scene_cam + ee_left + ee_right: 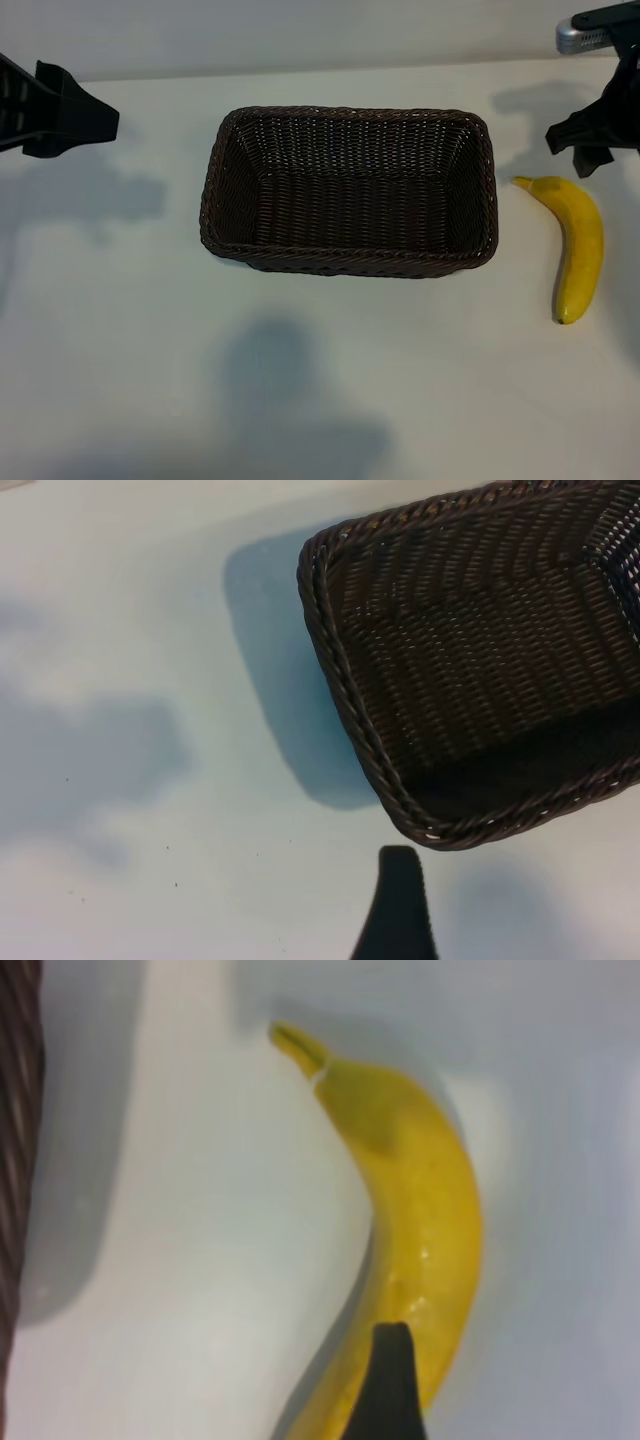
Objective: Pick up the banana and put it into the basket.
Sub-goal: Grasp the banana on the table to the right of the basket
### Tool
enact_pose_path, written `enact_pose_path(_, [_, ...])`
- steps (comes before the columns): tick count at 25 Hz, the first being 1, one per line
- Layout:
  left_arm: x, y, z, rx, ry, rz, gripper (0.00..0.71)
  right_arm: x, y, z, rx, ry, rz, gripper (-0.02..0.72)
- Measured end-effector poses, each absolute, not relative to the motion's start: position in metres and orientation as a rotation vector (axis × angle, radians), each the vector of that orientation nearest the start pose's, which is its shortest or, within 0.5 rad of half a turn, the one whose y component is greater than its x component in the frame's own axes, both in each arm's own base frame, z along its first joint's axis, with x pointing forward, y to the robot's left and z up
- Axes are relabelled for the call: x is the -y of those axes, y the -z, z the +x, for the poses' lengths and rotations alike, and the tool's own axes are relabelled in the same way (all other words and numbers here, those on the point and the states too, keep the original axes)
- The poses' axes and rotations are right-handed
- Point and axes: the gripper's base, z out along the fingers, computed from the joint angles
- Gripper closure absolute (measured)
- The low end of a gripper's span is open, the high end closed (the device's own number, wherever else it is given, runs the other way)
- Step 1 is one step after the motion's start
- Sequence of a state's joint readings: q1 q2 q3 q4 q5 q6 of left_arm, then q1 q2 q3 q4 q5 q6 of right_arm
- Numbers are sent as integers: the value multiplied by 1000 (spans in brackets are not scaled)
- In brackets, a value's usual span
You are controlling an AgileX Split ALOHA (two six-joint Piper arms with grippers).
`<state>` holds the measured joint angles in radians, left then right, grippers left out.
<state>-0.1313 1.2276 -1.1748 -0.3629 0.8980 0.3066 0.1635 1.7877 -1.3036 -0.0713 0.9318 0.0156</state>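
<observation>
Banana [579, 243] lies flat on the white table [330, 390], at 3 o'clock of the basket [348, 262], near it but apart. Its stem tip points toward 11 o'clock, the blunt end toward 6. Nothing touches it yet; it sits free with bare table on both long sides, which leaves room for fingers to straddle it.

Basket stands at table centre, long side across the exterior view, nothing inside. Its shallow sloping walls and wide mouth should make a drop from above easy.

Right hand [590, 135] hangs at 12 o'clock of the banana, close above the stem end, pointing steeply down. Its fingers are spread wide, holding nothing. The right wrist view looks straight down the fruit [420, 1220], with one dark fingertip [392, 1380] showing over the yellow body. Likely reason for this pose: lining up to close across the banana's narrow width rather than along its curve.

Left hand [60, 115] sits off at 9 o'clock of the basket, well apart, fingers spread, holding nothing. It appears parked, kept clear of the carry path.

Judgement: approach stage, grasp not yet made.
</observation>
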Motion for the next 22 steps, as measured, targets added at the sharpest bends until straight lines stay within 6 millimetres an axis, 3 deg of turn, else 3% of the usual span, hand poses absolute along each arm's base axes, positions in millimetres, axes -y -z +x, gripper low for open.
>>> enact_pose_path(15, [58,-368,245,-2359,364,375,100,-60,-172,367,-3017,8,-317,86])
enact_pose_path(22, [58,-368,245,-2359,364,375,100,-60,-161,371,-3018,7,-323,88])
